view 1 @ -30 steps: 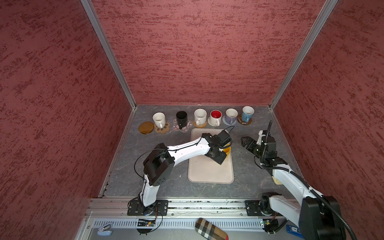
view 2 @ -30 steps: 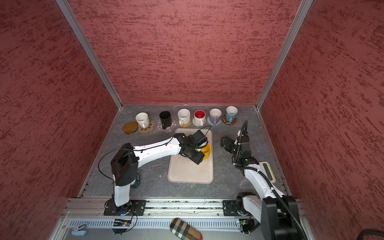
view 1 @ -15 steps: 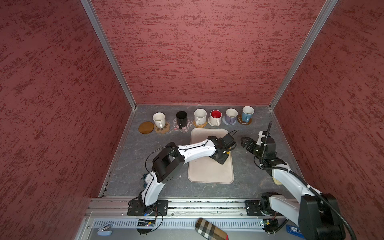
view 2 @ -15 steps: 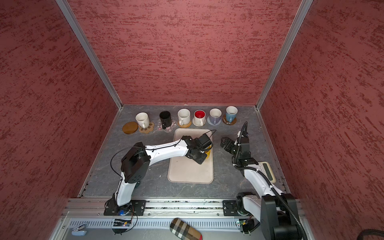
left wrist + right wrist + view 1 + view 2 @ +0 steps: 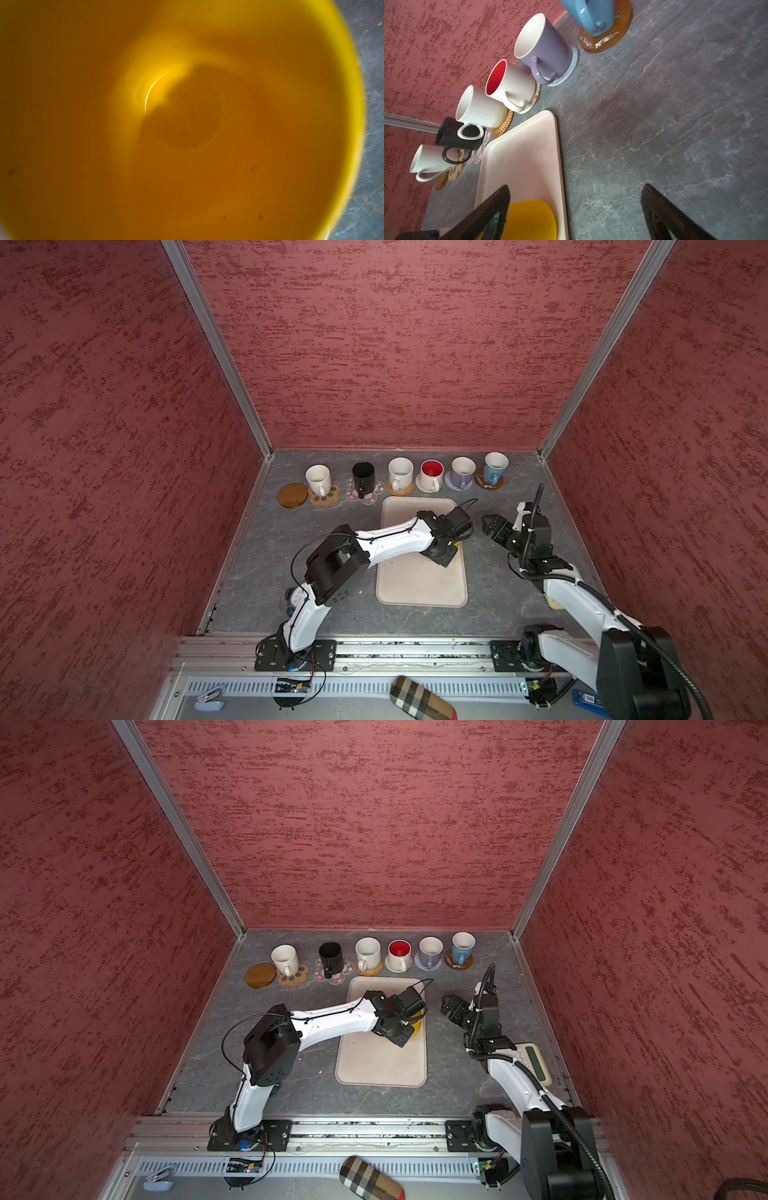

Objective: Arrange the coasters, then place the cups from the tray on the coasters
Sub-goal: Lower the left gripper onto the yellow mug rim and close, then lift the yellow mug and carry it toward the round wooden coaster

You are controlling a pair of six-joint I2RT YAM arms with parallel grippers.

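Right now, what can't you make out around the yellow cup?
- Left hand: whether it grips the yellow cup; its wrist covers the grip in both top views, and the left wrist view shows only the cup's blurred inside.
- Cup's handle: hidden in every view.
- Blue cup: rim cut off by the right wrist view's edge.

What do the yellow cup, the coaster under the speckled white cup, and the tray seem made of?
Yellow cup: probably glazed ceramic, glossy glint inside. Coaster: woven rattan-like fibre, coiled braids show. Tray: matte beige plastic or composite, faintly speckled; hard to tell.
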